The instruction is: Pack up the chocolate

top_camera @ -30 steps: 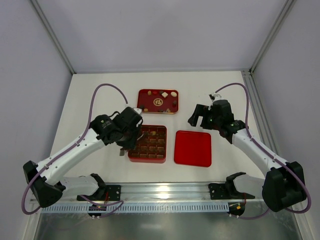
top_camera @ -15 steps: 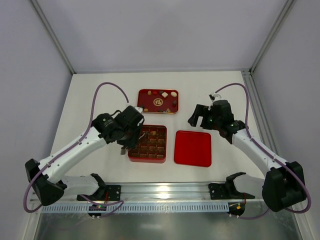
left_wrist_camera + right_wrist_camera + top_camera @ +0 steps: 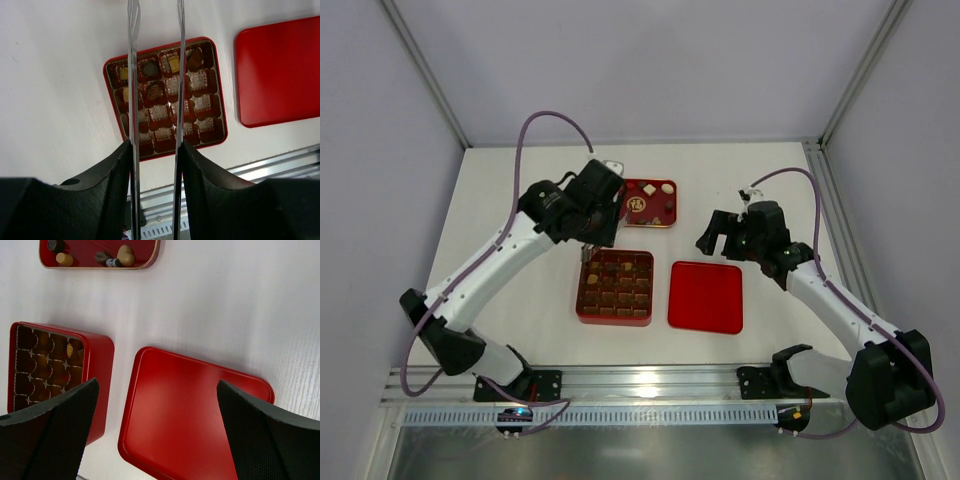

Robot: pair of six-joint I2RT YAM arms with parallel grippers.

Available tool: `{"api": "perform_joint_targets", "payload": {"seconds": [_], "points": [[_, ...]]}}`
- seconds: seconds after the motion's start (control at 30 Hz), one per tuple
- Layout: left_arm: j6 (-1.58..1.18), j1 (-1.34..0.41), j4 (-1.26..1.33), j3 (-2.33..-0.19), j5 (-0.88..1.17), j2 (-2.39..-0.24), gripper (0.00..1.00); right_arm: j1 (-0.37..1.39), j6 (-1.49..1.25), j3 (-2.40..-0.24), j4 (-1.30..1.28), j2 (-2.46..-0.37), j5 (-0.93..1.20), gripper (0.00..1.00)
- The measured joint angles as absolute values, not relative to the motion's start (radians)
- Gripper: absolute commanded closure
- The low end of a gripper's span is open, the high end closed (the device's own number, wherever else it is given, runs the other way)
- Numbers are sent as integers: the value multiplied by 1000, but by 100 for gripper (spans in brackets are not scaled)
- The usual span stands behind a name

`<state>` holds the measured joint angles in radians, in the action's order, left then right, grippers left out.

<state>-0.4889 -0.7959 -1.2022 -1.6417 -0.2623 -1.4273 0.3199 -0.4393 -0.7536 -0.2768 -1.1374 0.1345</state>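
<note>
The chocolate lies in two places: loose pieces (image 3: pixel 650 187) in the small red tray (image 3: pixel 660 222) at the back, and several pieces (image 3: pixel 154 91) in the far rows of the red gridded box (image 3: pixel 616 318). My left gripper (image 3: pixel 592 230) hangs between tray and box, over the tray's left end. Its jaws (image 3: pixel 155 145) are shut on metal tweezers (image 3: pixel 133 75), whose prongs stand apart with nothing between them. My right gripper (image 3: pixel 157 390) stands open above the flat red lid (image 3: pixel 190 440), holding nothing.
The lid (image 3: pixel 706 296) lies right of the box. The tray's near edge (image 3: pixel 95 267) and a few chocolates (image 3: pixel 125 255) show in the right wrist view, with the box's wall (image 3: pixel 97 370) below. A metal rail (image 3: pixel 650 380) runs along the near edge.
My left arm has swung from the box's left edge up and back toward the tray, carrying the tweezers. The right arm has not moved.
</note>
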Motion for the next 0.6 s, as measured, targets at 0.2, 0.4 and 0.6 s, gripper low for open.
{"api": "perform_joint_targets", "payload": {"seconds": [0.2, 0.4, 0.6], "points": [[-424, -699, -1171, -1803, -245, -1653, 57, 320, -421, -767, -297, -1138, 149, 0], [-369, -632, -1132, -1987, -210, -1877, 59, 320, -406, -788, -313, -1141, 155, 0], [-332, -624, -1113, -2161, -153, -2083, 59, 319, -390, -801, -319, -1161, 155, 0]]}}
